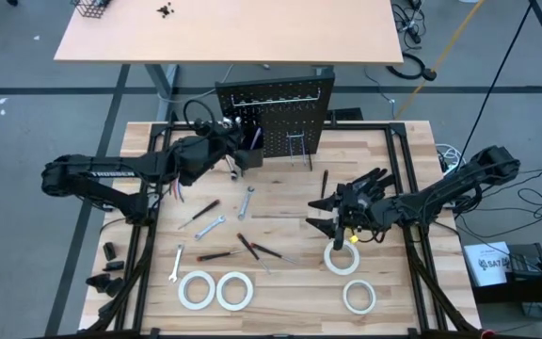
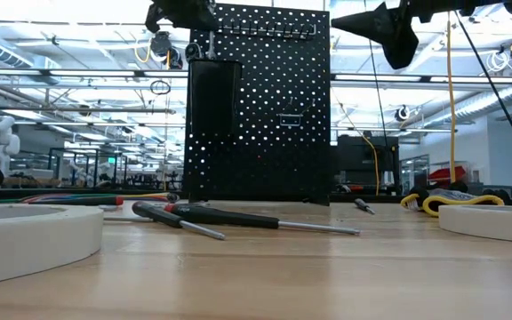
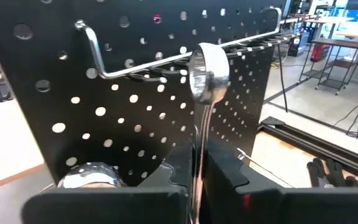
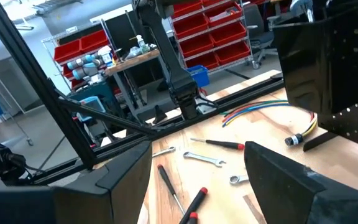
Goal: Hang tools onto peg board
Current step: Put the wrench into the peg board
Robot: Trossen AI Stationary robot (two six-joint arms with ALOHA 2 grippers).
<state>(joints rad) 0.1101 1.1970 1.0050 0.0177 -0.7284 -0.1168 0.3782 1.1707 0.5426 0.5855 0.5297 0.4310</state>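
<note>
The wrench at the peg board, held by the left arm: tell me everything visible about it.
The wrench is slim, shiny silver metal, with a round ring end and a narrow flat shank. It stands nearly upright, ring end up, the shank running down between the left hand's dark fingers. The ring sits at a long wire hook on the black peg board; whether it is threaded on cannot be told. Its lower end is hidden.

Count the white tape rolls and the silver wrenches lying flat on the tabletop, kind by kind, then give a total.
White tape rolls: 4
Silver wrenches: 3
Total: 7
</note>
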